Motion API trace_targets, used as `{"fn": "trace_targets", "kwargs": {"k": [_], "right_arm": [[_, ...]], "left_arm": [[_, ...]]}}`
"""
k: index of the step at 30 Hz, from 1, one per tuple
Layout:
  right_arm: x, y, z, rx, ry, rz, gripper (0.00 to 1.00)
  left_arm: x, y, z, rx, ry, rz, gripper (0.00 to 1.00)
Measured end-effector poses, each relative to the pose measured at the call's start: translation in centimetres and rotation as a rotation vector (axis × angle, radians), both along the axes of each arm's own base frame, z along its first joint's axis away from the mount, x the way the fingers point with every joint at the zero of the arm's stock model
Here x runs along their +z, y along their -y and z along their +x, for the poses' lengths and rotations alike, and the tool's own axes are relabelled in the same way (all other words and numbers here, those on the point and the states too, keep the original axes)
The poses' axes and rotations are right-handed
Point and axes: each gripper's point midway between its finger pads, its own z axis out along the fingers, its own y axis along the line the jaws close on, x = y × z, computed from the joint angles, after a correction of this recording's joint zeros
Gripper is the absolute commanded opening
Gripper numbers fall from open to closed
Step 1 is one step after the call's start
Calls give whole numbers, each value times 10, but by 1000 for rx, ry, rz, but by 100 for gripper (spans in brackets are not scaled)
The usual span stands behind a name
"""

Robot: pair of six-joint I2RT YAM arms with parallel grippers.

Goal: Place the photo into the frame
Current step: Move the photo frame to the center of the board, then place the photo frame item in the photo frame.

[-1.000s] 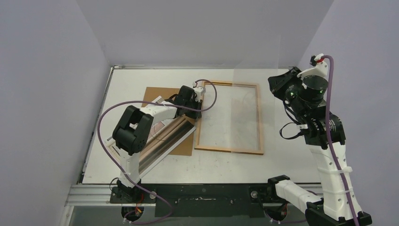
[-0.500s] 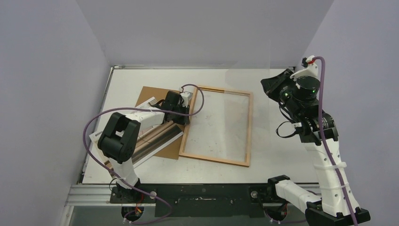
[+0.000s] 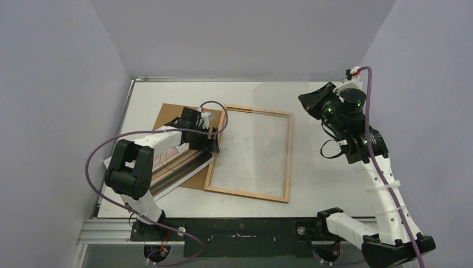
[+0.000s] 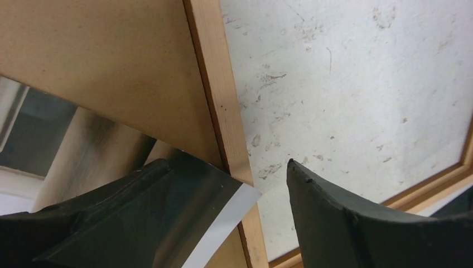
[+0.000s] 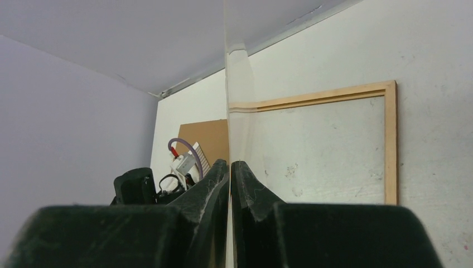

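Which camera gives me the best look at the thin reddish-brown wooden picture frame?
The top external view: the whole frame lies flat on the table, all four rails in view. The left wrist shows one rail close up and another at lower right; the right wrist shows two rails meeting at a corner.

Robotics lab test cell — scuffed white tabletop (image 3: 167,92) boxed in by plain lilac-grey partitions (image 3: 56,111) at 9, 12 and 3 o'clock. Metal rail (image 3: 111,228) at 6 o'clock carries the left arm (image 3: 131,173) and right arm (image 3: 385,192), purple cables (image 3: 87,166) looping loose.
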Motion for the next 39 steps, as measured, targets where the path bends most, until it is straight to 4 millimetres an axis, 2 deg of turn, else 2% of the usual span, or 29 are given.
{"fn": "trace_targets", "kwargs": {"k": [3,6,8,10,15,18,21,29,36,39], "right_arm": [[2,-9,0,14,4,1,5],[8,-28,-3,53,15,7,5],[13,-45,-6,86,24,19,5],[15,-61,-6,109,33,24,5],[12,-108,-6,159,29,6,5],[1,-133,-3,172,14,-8,5],[-11,-143,6,150,-7,-7,5],[-16,-148,22,76,8,70,5],[-59,-149,25,45,-50,96,5],[-69,-149,25,37,-67,106,5]], "left_arm": [[13,-5,3,25,-41,-43,87],[35,-9,18,45,-33,-96,89],[52,-12,30,56,-13,-127,87],[70,-19,44,77,10,-162,79],[96,-57,71,167,16,-211,75],[92,-83,79,229,-7,-218,77],[84,-95,74,259,-43,-202,80],[68,-91,56,232,-98,-184,81],[63,-90,53,231,-108,-185,78],[59,-90,52,233,-105,-190,78]]}}
